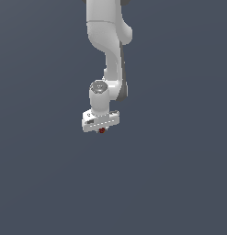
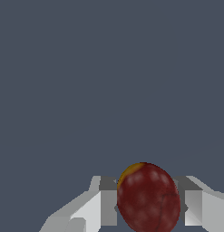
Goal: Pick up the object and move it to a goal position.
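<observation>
Inspected 2 views. Surroundings recorded as 1 uniform slate-grey field (image 1: 179, 183), flat and matte, with no seam, edge or wall line to separate floor from background; same grey filled the wrist view beyond the fingers. No shadow or marking noted on that surface.

White arm (image 1: 108, 41) entered from the far top of the exterior view and hung downward, ending in the gripper (image 1: 102, 130) near the centre of the view. Found the ball (image 2: 148, 197) between the 2 fingers (image 2: 104, 204), dark red with 1 yellow patch near its upper edge. Fingers drawn in narrow, pressed against both sides of the ball and holding it. In the exterior view, ball visible only as a small red spot just under the gripper body. Could not tell whether ball touched the grey surface or hung clear of it.
</observation>
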